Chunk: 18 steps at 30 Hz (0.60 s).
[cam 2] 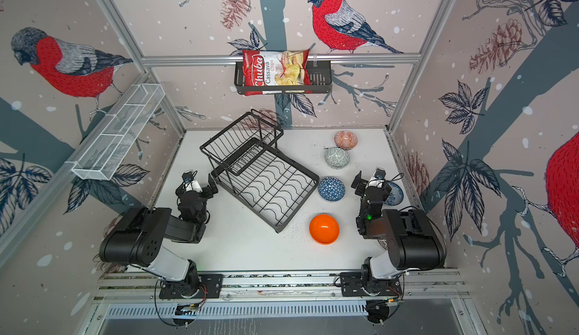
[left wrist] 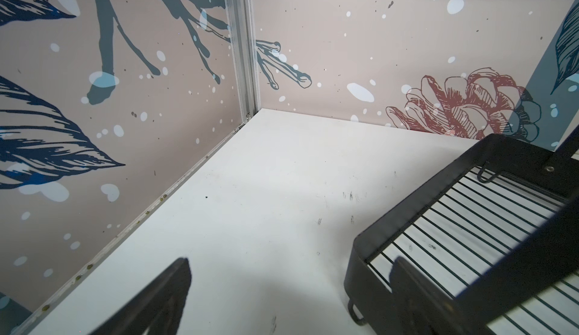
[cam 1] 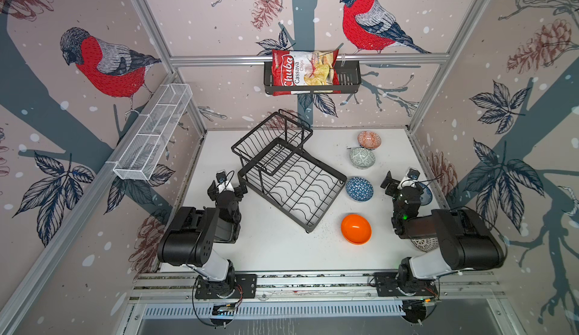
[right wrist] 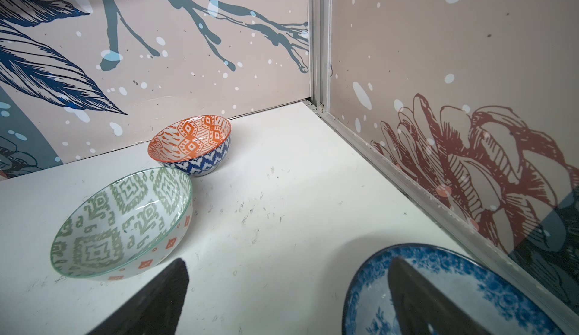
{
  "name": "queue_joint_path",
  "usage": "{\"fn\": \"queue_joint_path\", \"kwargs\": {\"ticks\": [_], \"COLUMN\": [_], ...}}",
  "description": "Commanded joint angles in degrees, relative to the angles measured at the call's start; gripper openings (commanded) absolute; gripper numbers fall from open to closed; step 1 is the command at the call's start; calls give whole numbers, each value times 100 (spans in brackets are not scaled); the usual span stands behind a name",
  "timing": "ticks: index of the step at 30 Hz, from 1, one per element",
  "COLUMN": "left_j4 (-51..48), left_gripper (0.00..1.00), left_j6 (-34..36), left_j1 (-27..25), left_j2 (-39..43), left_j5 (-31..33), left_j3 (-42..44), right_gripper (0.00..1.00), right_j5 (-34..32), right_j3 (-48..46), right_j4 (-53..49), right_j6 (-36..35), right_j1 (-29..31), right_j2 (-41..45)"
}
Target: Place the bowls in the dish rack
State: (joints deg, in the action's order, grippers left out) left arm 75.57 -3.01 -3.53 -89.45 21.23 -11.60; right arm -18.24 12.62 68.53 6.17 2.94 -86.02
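Standing askew at mid-desk point(cam 1: 275, 248), the rack point(cam 1: 291, 186) has all six bowls outside it, to its right. Red bowl point(cam 1: 369, 139), green bowl point(cam 1: 362, 157), blue bowl point(cam 1: 359, 188) and orange bowl point(cam 1: 356, 228) run in a line from far to near. Flower bowl point(cam 1: 426, 194) sits by the right wall, partly behind the right arm. Lattice bowl point(cam 1: 424, 244) is mostly hidden under that arm. Left tool point(left wrist: 291, 267): released, grasping nothing, just beside the rack's corner. Right tool point(right wrist: 288, 267): released, grasping nothing, one finger over the flower bowl.
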Motion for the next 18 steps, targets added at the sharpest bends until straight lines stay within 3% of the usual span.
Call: {"fn": "queue_joint_path", "kwargs": {"ticks": [1,6,11,18], "left_j4": [274,258,256,310], "left_gripper": [99,99,99,97], "left_j6": [46,54,54,34], "left_j1": [-7,-7,-14,-28], "left_j2": [-1,-2,-2,22], "left_j5": [1,-1,-9,117], "left_j3": [-17,-19,-18,2], "right_gripper": [100,99,100,100], "right_j5": [-83,-208,-688,-1862], "right_j3": [4,20,1240,1846], "right_j4": [185,190,-2210,-3187], "right_j6": [33,-5,231,423], "right_j1": [-3,37,24,444], "right_j2": [-11,55,380,662]}}
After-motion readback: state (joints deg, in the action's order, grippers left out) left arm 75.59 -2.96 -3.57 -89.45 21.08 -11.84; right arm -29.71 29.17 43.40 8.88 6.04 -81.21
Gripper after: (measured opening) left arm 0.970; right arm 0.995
